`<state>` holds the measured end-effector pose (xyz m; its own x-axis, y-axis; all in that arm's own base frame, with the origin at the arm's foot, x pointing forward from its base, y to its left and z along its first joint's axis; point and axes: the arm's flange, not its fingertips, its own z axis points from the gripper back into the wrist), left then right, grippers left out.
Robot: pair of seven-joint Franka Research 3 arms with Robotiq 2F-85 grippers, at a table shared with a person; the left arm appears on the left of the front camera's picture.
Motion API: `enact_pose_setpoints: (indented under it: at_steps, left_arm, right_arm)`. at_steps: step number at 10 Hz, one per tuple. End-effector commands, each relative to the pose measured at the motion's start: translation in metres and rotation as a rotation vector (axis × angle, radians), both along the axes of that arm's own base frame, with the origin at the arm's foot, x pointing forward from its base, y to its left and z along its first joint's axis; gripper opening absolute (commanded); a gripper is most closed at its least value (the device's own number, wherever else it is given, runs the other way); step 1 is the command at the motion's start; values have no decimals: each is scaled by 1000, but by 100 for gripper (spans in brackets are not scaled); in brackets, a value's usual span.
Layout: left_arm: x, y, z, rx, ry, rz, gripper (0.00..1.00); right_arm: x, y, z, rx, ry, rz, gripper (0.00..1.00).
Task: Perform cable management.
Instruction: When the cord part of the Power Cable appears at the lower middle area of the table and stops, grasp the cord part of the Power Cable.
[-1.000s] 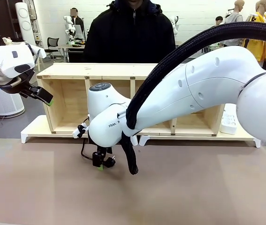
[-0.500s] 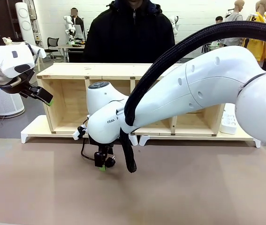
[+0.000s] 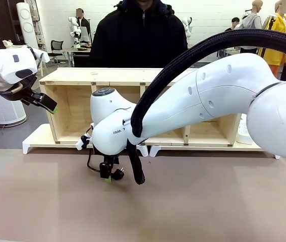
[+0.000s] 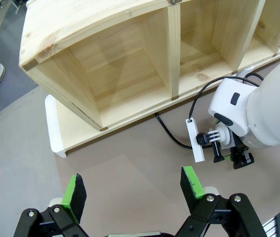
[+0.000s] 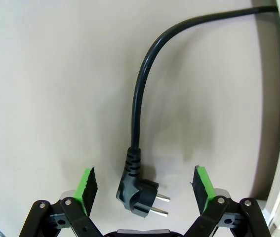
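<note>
With right gripper (image 5: 144,183) spread wide, hovered above the plug (image 5: 136,193) of the cable (image 5: 136,108), lying flat between the pads (image 5: 87,186) with the rest trailing ahead; seemingly centred so as to pinch it.

Cable (image 5: 136,108) on table (image 3: 208,201) before shelf (image 3: 97,75), under right tool (image 5: 144,178)
</note>
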<state>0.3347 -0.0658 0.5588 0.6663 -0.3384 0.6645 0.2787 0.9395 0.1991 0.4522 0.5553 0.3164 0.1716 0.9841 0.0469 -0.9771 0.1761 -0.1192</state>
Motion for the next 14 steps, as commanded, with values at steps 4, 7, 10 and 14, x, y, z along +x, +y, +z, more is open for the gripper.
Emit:
enact_pose_setpoints:
  at_steps: [4, 7, 10, 14]
  left_arm:
    - [0, 0, 0, 3, -1, 2, 100]
    - [0, 0, 0, 3, -1, 2, 100]
    - [0, 0, 0, 3, -1, 2, 100]
    - [0, 0, 0, 3, -1, 2, 100]
  right_arm:
    - [8, 7, -10, -20, -43, 15, 98]
    - [10, 10, -12, -27, -31, 34, 61]
    - [12, 14, -15, -32, -31, 47, 40]
    - [15, 17, -17, -34, -35, 44, 1]
